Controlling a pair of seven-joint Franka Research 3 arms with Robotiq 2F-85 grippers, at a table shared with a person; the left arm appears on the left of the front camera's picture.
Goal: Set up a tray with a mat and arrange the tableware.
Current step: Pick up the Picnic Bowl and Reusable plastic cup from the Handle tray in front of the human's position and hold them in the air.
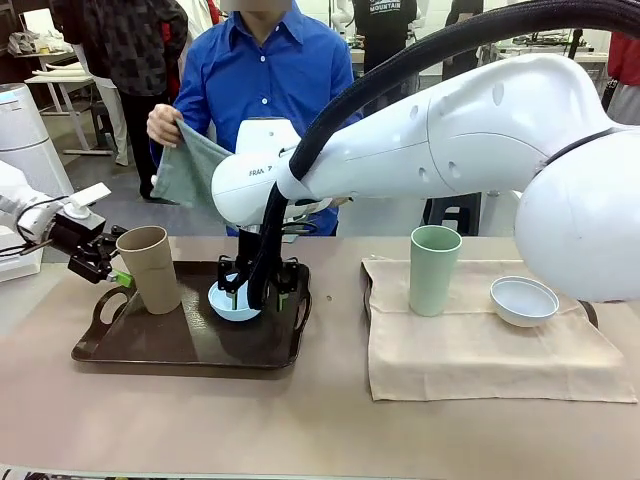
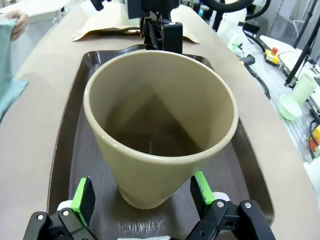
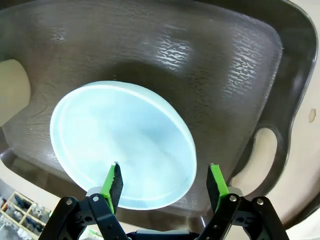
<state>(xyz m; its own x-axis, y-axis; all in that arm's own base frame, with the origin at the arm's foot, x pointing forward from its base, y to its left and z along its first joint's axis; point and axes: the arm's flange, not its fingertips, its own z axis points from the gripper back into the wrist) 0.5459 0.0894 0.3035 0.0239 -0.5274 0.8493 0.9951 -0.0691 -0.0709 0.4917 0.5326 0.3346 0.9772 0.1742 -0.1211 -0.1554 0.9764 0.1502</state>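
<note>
Plainly, left gripper (image 2: 142, 195) and right gripper (image 3: 165, 175) hold their fingers wide; closing off-centre could tip the tall tan-brown cup (image 2: 160, 145) or skid the light-blue round bowl (image 3: 122, 145) (both on the dark brown tray (image 3: 225, 60)).

Dark grain-textured tray (image 1: 190, 345), matt tan-brown cup (image 1: 152, 268), smooth light blue bowl (image 3: 122, 145), beige cloth mat (image 1: 480, 350)
</note>
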